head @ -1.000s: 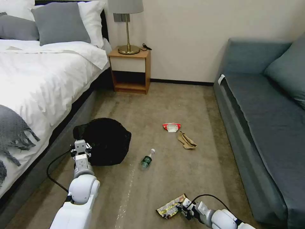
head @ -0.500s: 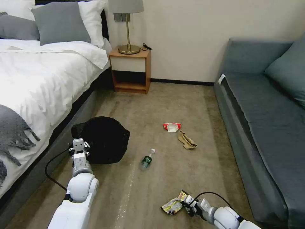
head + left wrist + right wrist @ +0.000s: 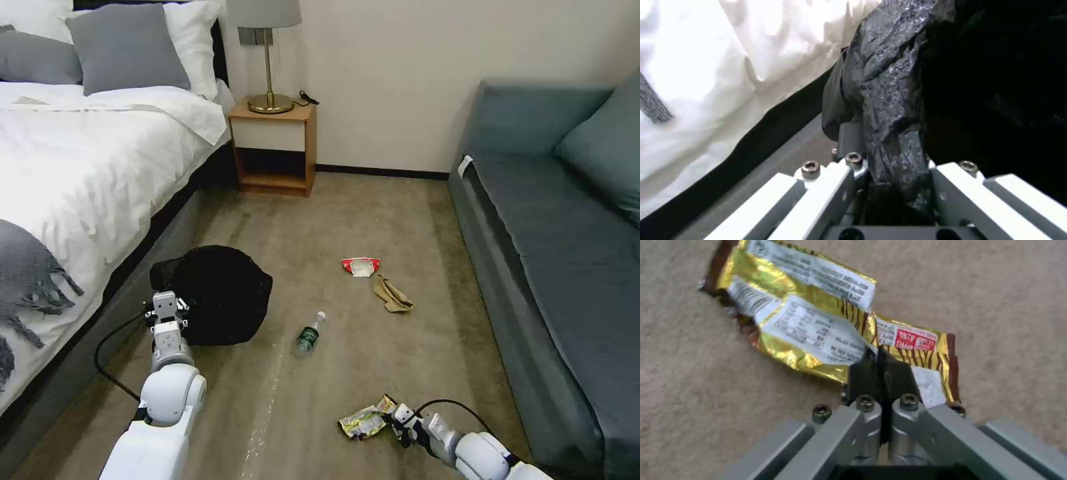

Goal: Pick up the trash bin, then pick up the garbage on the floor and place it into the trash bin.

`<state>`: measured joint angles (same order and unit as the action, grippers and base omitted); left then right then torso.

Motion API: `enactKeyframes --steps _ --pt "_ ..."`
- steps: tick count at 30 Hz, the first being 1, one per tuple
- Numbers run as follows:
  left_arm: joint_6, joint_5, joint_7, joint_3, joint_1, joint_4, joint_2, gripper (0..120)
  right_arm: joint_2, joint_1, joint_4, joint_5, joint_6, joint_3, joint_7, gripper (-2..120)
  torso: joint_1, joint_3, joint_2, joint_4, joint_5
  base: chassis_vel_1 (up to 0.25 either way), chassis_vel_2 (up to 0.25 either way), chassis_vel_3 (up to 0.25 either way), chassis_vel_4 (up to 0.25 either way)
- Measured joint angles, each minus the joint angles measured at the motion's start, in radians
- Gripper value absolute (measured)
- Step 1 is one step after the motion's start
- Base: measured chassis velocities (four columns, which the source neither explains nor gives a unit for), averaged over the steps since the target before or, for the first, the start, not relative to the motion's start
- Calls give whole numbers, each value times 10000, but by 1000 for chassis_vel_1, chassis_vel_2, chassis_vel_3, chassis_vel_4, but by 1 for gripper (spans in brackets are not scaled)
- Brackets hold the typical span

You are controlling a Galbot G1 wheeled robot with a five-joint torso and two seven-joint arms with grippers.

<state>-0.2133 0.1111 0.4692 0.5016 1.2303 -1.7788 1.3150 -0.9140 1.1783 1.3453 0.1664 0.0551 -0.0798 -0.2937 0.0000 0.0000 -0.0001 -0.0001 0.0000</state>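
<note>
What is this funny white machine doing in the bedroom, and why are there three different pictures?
It is a robot with two arms, each ending in a claw. One camera sits on its head and one on each wrist. From the head you see the carpet, with a bottle, a red-and-white packet and a tan scrap lying on it. The left claw pinches the black bag of the trash bin beside the bed. The right claw, seen from its wrist, is shut on an edge of the snack wrapper.

The trash bin's black bag is pinched in the left end effector (image 3: 165,313); the yellow wrapper (image 3: 363,421) is lying pinched in the right end effector (image 3: 400,421).
</note>
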Motion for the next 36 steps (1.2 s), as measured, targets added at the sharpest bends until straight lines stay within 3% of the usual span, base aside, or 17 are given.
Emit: enactKeyframes --steps 19,29,36 --pt "22 -87 -109 -209 196 -66 0 3 -241 -2 377 16 -897 1256 -245 0 0 0 0 0 0 0 0 0 0" --pt "28 -94 -181 -319 -154 151 -144 3 -640 -1086 230 33 -1572 1646 -276 0 0 0 0 0 1 0 0 0 0" --pt "52 -126 -207 -433 -339 325 -102 3 -1376 -1887 516 1396 -1237 1756 70 0 0 1 0 2 -2 0 0 0 0"
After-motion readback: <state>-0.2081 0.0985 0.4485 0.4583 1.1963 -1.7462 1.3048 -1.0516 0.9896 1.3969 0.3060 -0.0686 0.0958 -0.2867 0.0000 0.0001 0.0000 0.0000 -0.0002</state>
